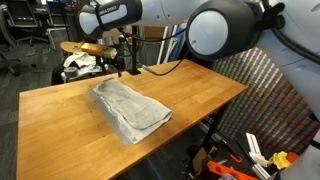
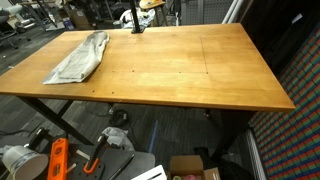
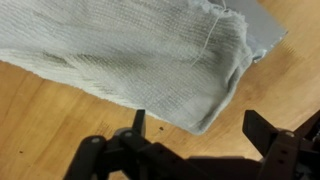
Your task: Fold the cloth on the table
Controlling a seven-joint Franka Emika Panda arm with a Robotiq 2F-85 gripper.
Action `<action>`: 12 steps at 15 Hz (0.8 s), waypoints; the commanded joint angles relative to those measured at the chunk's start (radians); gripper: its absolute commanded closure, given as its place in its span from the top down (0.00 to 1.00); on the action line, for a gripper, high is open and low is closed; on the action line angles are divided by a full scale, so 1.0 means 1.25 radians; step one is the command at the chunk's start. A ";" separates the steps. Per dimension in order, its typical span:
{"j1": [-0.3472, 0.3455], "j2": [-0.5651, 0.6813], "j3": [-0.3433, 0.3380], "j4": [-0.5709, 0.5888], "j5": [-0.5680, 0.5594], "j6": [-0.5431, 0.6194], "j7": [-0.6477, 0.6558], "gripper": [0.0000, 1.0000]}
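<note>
Cloth (image 1: 130, 108): grey, lying as a long rumpled strip on the tabletop (image 2: 200, 70), toward one short end.

Gripper (image 3: 200, 135): your fingers (image 3: 262, 130) stand apart and hold nothing. They hover just off the cloth's corner, probably so you can pinch that hem and carry it across for a fold.

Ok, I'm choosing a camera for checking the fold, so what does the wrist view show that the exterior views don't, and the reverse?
Only the wrist view: the cloth's ribbed weave, a stitched seam, and the open gripper near its edge. Only the exterior views: the cloth's whole rumpled outline toward one end of the table, the arm, and floor clutter. Both: the grey cloth lying on the wooden table.
</note>
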 commanded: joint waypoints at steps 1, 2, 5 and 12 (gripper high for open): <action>0.035 0.058 -0.035 0.082 -0.048 -0.068 0.040 0.99; 0.039 0.071 -0.039 0.098 -0.056 -0.083 0.048 1.00; 0.044 0.105 -0.042 0.143 -0.069 -0.144 0.063 1.00; 0.037 0.129 -0.033 0.204 -0.059 -0.150 0.079 1.00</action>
